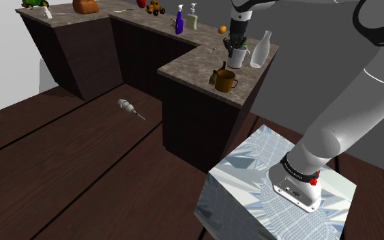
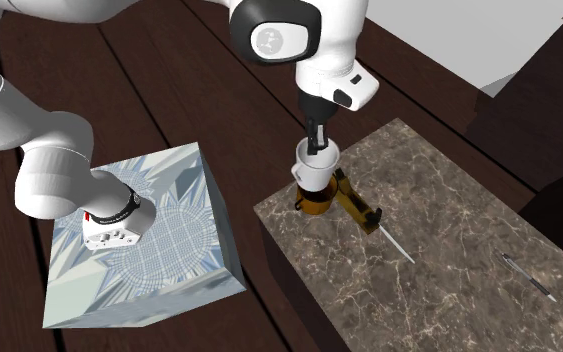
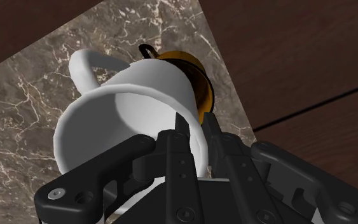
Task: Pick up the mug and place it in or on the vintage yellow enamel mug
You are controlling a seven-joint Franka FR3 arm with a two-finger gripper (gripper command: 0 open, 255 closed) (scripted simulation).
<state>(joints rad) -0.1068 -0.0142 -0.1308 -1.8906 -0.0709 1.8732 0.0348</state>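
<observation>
My gripper (image 1: 236, 42) is shut on the rim of a white mug (image 1: 237, 58), one finger inside and one outside, and holds it in the air over the marble counter (image 1: 190, 65). In the second exterior view the gripper (image 2: 317, 138) and white mug (image 2: 316, 168) hang just above the yellow mug (image 2: 318, 202), overlapping it. The yellow mug (image 1: 224, 80) stands near the counter's front edge with a dark thing lying beside it. In the wrist view the gripper (image 3: 196, 130) clasps the white mug (image 3: 139, 95). The yellow mug (image 3: 195, 71) peeks out beyond it.
A clear glass bottle (image 1: 262, 49) stands close beside the gripper. An amber long object (image 2: 355, 205) with a thin tip lies by the yellow mug, and a pen (image 2: 529, 276) lies farther along. A blue bottle (image 1: 179, 22), an orange (image 1: 222, 29) and a tool on the floor (image 1: 129, 107) lie farther off.
</observation>
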